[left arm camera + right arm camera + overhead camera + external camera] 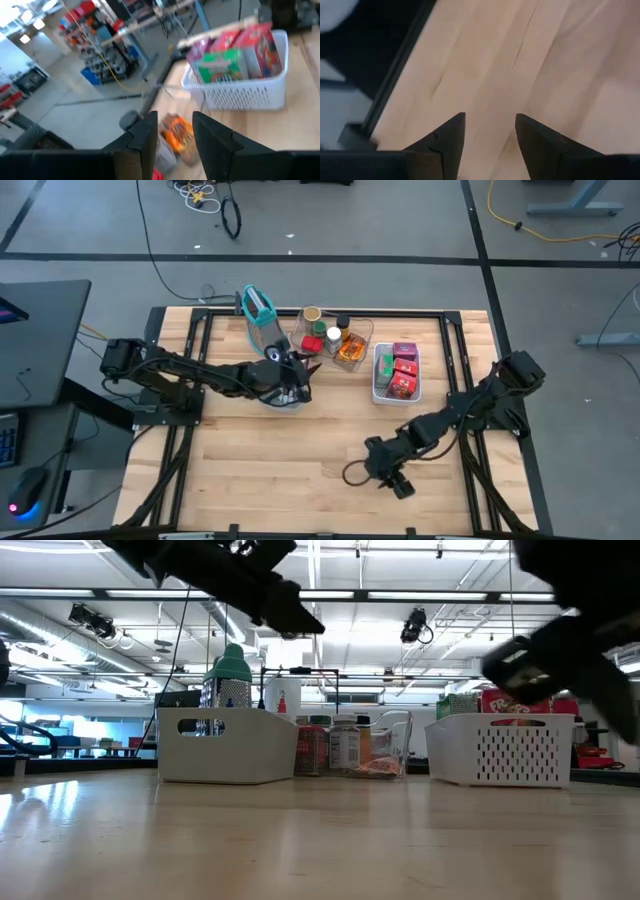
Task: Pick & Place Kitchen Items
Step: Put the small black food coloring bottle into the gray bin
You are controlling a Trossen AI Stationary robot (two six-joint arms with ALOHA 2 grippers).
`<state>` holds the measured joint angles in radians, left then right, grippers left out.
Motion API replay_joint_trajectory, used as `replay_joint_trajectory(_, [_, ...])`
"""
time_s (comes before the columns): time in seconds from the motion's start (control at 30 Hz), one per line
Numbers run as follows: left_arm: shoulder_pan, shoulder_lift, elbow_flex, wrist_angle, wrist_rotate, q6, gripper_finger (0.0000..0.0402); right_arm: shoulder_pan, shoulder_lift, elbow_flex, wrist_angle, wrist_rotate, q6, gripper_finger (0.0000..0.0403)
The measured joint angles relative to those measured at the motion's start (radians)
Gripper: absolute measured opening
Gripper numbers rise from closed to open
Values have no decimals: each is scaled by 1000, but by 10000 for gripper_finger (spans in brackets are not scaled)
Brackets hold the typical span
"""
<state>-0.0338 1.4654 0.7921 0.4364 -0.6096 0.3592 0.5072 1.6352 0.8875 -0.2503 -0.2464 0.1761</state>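
Kitchen items are crowding the clear tray. Left gripper, empty and part-open, is risking knocking neighbours. Right gripper is moving, parted.

grey tray largely hidden under left arm, packets blurred, labels unreadable

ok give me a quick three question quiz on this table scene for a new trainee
1. True or false: the white basket holding the red, pink and green packets sits nearer the right arm's side of the table than the left's.
2. What lies between the right gripper fingers? A) a jar B) a packet C) nothing, just bare table
3. Fill in: the left gripper is raised beside the ____ tray of jars.

Key: 1 true; 2 C; 3 clear
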Motion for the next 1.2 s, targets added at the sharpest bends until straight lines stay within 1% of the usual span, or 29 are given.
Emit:
replay_joint_trajectory(0.1, [1,0,0,66,-13,5,130,42,0,0,-61,-41,2,183])
replay_joint_trajectory(0.2, [3,0,0,111,-52,-5,130,89,0,0,-100,-86,-13,183])
replay_joint_trajectory(0.3, [3,0,0,114,-107,-6,130,138,0,0,-126,-101,-113,183])
replay_joint_trajectory(0.37, [6,0,0,113,-127,-3,130,168,0,0,-136,-74,-227,183])
replay_joint_trajectory(0.43, [9,0,0,112,-133,-4,130,196,0,0,-137,-3,-331,183])
replay_joint_trajectory(0.53, [14,0,0,112,-134,-16,130,220,0,0,-150,88,-403,183])
replay_joint_trajectory(0.6, [14,0,0,110,-134,-27,130,224,0,0,-172,105,-433,183])
replay_joint_trajectory(0.77, [14,0,0,98,-134,-34,130,224,0,-1,-208,101,-484,183])
replay_joint_trajectory(0.93, [14,0,0,92,-134,-52,130,222,0,-68,-112,99,-499,183])
replay_joint_trajectory(1.2, [14,0,0,93,-133,-38,130,223,-5,-224,195,153,-499,177])
